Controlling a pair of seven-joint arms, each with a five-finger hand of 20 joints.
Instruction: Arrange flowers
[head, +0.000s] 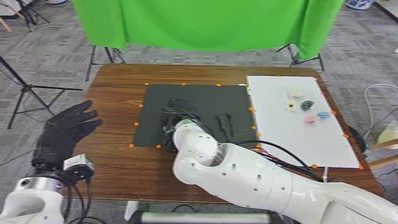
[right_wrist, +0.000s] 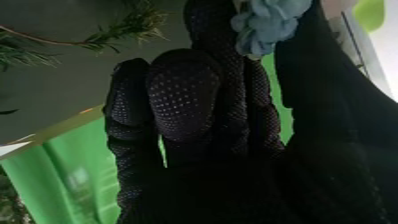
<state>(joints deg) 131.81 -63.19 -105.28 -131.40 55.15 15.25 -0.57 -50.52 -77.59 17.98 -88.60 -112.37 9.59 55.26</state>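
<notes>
Okay, so counting first: five small blooms sit on the white board (head: 277, 140), namely a cream one (head: 296, 93), a yellowish one (head: 290, 105), a dark teal one (head: 307, 105), a pink one (head: 310, 119) and a pale blue one (head: 323, 115). They're bunched loosely towards its far half. I count two skinny green sprigs (head: 221, 126) lying on the dark mat (head: 155, 117), just beside the right hand (head: 179, 109), though that hand may cover more.

That right hand is over the mat with its fingers partly bent, and in the wrist view it's pinching one blue-grey flower (right_wrist: 268, 22) between thumb and fingertips. Ruffled, rounded petals on that one, stacked in layers. The foliage (right_wrist: 133, 30) near it is feathery and needle-like on a thin brownish stem.

Left hand (head: 64, 131) is relaxed and empty, fingers only slightly spread, just off the left side of the surface (head: 111, 100). Both gloves are black fabric, and the right one has a dotted, mesh-like texture. The surface is brown wood with visible grain; the board and mat both look flat, smooth and rectangular.
</notes>
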